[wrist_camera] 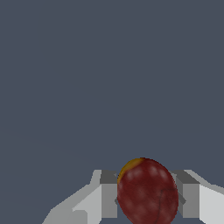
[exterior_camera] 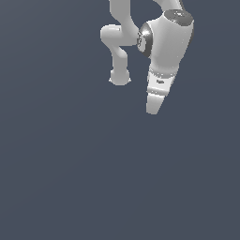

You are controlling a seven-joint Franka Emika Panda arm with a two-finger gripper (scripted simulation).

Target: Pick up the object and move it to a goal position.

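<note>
The object (wrist_camera: 147, 191) is a dark red roundish blob with a small yellow-orange patch on one side. In the wrist view it sits between the two white and grey fingers (wrist_camera: 109, 194), and my gripper (wrist_camera: 147, 199) is shut on it. In the exterior view the white arm hangs in the upper middle, and the gripper (exterior_camera: 153, 108) points down toward the floor. The object does not show there, hidden by the hand. The gripper is held well above the ground.
A plain dark blue-grey floor (exterior_camera: 70, 178) fills both views. The arm's white base links (exterior_camera: 119, 75) stand behind the hand, toward the exterior view's left.
</note>
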